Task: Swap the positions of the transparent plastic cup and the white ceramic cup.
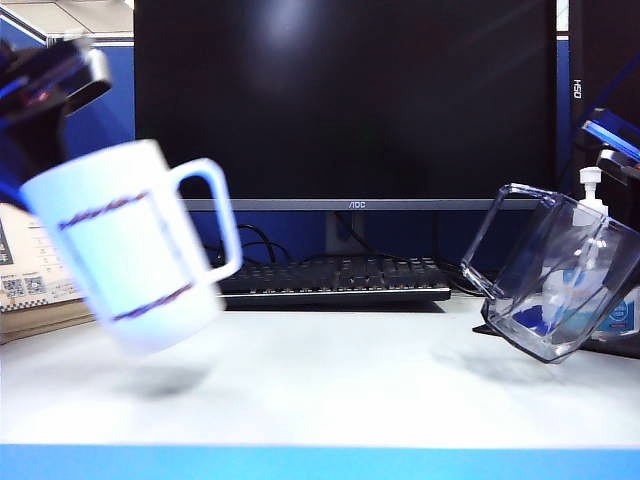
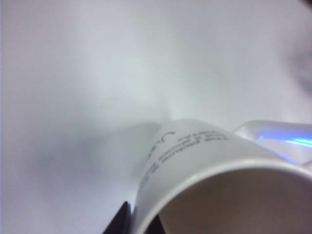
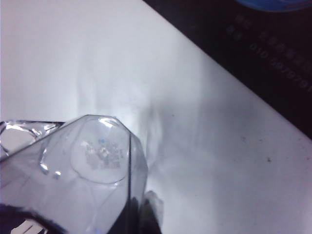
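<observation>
Both pairs of jaws are clamped on cup rims. At the left of the exterior view the left gripper [image 1: 55, 85] pinches the lip of the white ceramic cup [image 1: 130, 250], which hangs tilted above the table [image 1: 330, 385] with its handle toward the keyboard [image 1: 335, 278]. On the right, the right gripper [image 1: 615, 150] holds the transparent plastic cup [image 1: 550, 275], also tilted, in front of a pump bottle [image 1: 590, 255].

Glazed ceramic is likely heavy, stiff and slick, so a rim pinch lets it swing; a chip is the risk. Clear plastic looks light and rigid, though thin walls may flex or slip. Gripping deeper over the wall seems safer.
</observation>
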Controlling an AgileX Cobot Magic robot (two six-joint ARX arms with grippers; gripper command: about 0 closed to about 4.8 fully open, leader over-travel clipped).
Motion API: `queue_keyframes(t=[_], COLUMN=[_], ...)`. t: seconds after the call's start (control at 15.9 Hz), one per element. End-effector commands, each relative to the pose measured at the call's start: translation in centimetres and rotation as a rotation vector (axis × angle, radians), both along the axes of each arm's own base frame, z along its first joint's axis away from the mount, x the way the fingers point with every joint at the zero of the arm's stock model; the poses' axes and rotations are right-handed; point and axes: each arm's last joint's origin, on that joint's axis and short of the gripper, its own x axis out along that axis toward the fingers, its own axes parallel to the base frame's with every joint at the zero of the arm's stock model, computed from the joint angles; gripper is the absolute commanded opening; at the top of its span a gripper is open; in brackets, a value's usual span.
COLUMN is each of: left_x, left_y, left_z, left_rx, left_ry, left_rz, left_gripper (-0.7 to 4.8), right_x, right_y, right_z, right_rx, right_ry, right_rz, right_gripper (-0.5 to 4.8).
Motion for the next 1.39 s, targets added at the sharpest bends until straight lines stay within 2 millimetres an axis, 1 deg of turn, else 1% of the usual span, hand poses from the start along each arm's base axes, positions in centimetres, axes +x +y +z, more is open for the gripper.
queue_keyframes(t=[0.06, 0.13, 0.19, 0.38, 0.44, 0.5, 0.57, 0.63, 0.69, 0.88, 1.01, 1.14, 1.26, 1.39], left_x=[0.2, 0.0, -0.1, 0.6, 1.4, 2.1, 2.6, 3.6, 4.2, 5.3, 5.6, 5.8, 6.1, 6.6], left_y=[-1.7, -3.1, -4.1, -8.1, -9.8, -11.1, -11.9, -13.3, -14.3, -17.1, -18.6, -19.9, -21.0, -21.6], left_z=[1.3, 1.5, 1.7, 2.2, 2.3, 2.2, 2.2, 2.2, 2.2, 2.7, 3.3, 3.7, 3.5, 3.1], left_rx=[-0.097, -0.113, -0.116, -0.097, -0.103, -0.105, -0.106, -0.106, -0.103, -0.074, -0.057, -0.060, -0.034, -0.013], left_ry=[-0.096, -0.130, -0.139, -0.156, -0.159, -0.159, -0.159, -0.157, -0.159, -0.149, -0.154, -0.164, -0.142, -0.126], left_rz=[-0.078, -0.135, -0.156, -0.246, -0.279, -0.302, -0.312, -0.334, -0.353, -0.424, -0.467, -0.494, -0.518, -0.534], left_gripper=[-0.06, -0.06, -0.06, -0.06, -0.06, -0.06, -0.06, -0.06, -0.06, -0.06, -0.06, -0.06, -0.06, -0.06], right_x=[0.1, 0.2, 0.4, 1.1, 1.3, 1.5, 1.6, 1.7, 1.7, 1.4, 1.1, 0.9, 0.7, 0.6], right_y=[0.1, 0.1, 0.0, 0.0, 0.0, 0.0, 0.0, 0.0, 0.0, -0.1, -0.1, -0.1, -0.1, -0.1], right_z=[0.5, 1.4, 2.6, 6.9, 9.1, 10.7, 11.7, 13.3, 14.3, 17.3, 18.8, 19.5, 19.5, 19.4], right_rx=[0.017, 0.003, -0.016, -0.033, -0.039, -0.046, -0.050, -0.052, -0.052, -0.057, -0.061, -0.069, -0.075, -0.078], right_ry=[-0.014, -0.020, -0.041, -0.172, -0.240, -0.287, -0.312, -0.354, -0.381, -0.449, -0.483, -0.509, -0.501, -0.490], right_rz=[0.015, 0.041, 0.056, 0.062, 0.058, 0.053, 0.050, 0.049, 0.048, 0.047, 0.048, 0.050, 0.057, 0.064], right_gripper=[-0.05, -0.05, -0.05, -0.05, -0.05, -0.05, -0.05, -0.05, -0.05, -0.05, -0.05, -0.05, -0.05, -0.05])
